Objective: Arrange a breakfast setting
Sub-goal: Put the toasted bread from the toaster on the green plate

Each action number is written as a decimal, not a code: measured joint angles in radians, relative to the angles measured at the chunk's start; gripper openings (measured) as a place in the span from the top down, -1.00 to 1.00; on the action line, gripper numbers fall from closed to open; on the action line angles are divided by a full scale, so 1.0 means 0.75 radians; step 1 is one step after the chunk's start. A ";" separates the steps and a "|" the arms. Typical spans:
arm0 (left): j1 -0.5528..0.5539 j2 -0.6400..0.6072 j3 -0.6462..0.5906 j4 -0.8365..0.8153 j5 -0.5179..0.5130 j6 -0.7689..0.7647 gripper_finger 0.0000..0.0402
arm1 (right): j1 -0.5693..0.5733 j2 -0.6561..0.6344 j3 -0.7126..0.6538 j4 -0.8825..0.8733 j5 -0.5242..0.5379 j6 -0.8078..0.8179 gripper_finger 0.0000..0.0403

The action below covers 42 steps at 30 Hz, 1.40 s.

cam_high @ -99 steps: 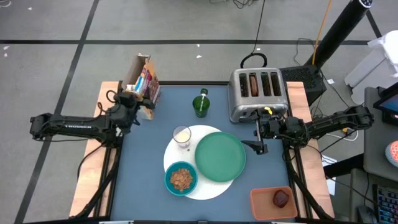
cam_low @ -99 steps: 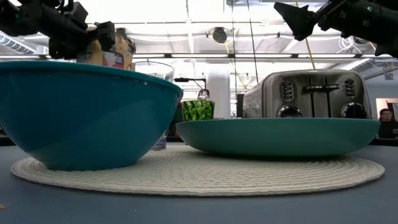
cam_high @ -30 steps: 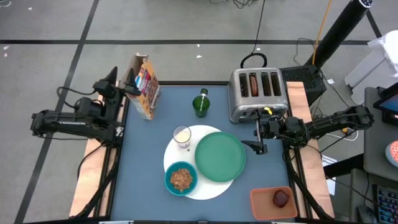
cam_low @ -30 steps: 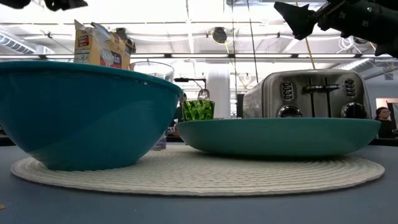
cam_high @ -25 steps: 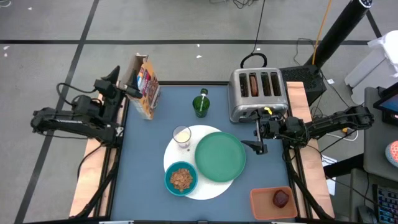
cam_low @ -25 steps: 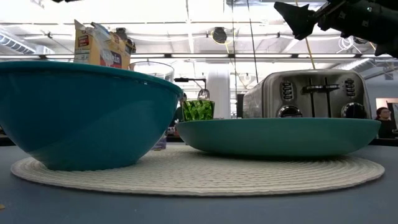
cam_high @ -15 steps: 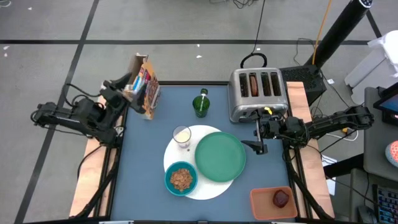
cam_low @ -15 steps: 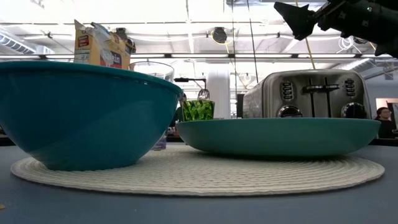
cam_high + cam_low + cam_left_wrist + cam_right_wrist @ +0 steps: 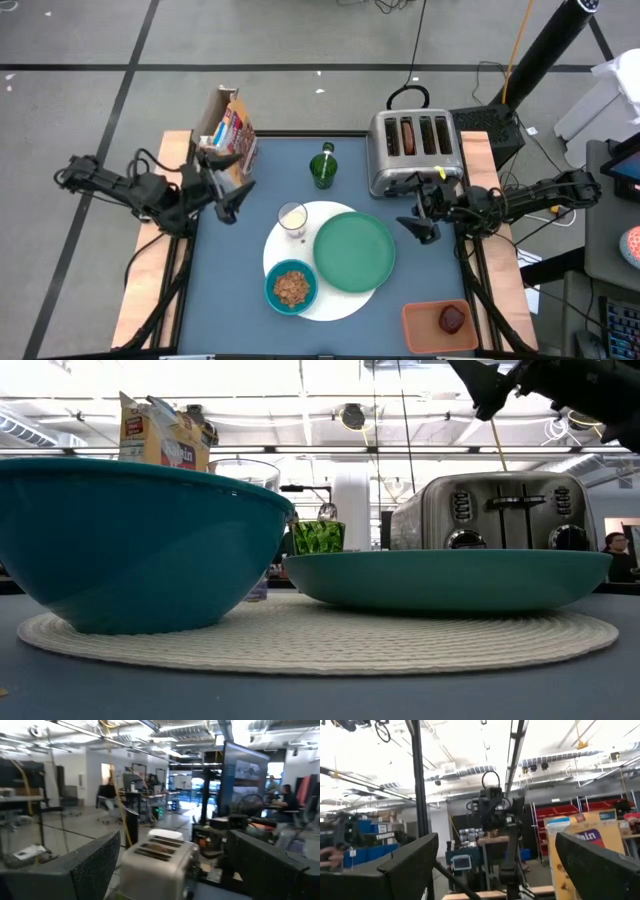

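Observation:
A white round placemat (image 9: 338,302) lies mid-table and bears a green plate (image 9: 354,251), a teal bowl (image 9: 292,287) of brown cereal and a small glass of milk (image 9: 292,217). A dark-red fruit (image 9: 453,318) lies in an orange tray (image 9: 412,327) at the near right corner. My left gripper (image 9: 233,203) hangs open over the table's left part, below the cereal box (image 9: 228,135), and points toward the toaster (image 9: 157,865). My right gripper (image 9: 414,229) hangs open in the air, right of the plate and in front of the toaster (image 9: 414,148). Neither holds anything.
A steel toaster stands at the far right with something brown in one slot (image 9: 406,138). A green bottle (image 9: 323,167) stands at the far middle. The cereal box stands at the far left corner. Bare blue tabletop (image 9: 225,290) lies left of the placemat.
My left gripper has swung from the table's far left edge, beside the cereal box, toward the near side and in over the table. It has turned to point toward the right and has stayed open. My right gripper has rolled a little in place.

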 joint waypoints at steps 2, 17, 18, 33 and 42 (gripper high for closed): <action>-0.012 0.019 0.000 -0.002 0.007 -0.009 -0.85 | 0.001 0.000 0.031 -0.004 0.000 0.000 -0.95; -0.057 0.258 0.000 -0.003 0.016 -0.046 -0.85 | -0.002 0.001 0.603 -1.125 0.684 0.012 -0.95; -0.056 0.273 0.000 -0.002 0.016 -0.049 -0.85 | -0.002 0.001 0.641 -1.201 0.759 0.020 -0.95; -0.056 0.347 0.000 0.010 0.015 -0.073 -0.85 | -0.175 0.001 1.022 -1.662 1.211 -0.074 -0.68; -0.056 0.347 0.000 0.010 0.015 -0.072 -0.85 | -0.329 0.015 1.275 -2.122 1.139 0.068 -0.58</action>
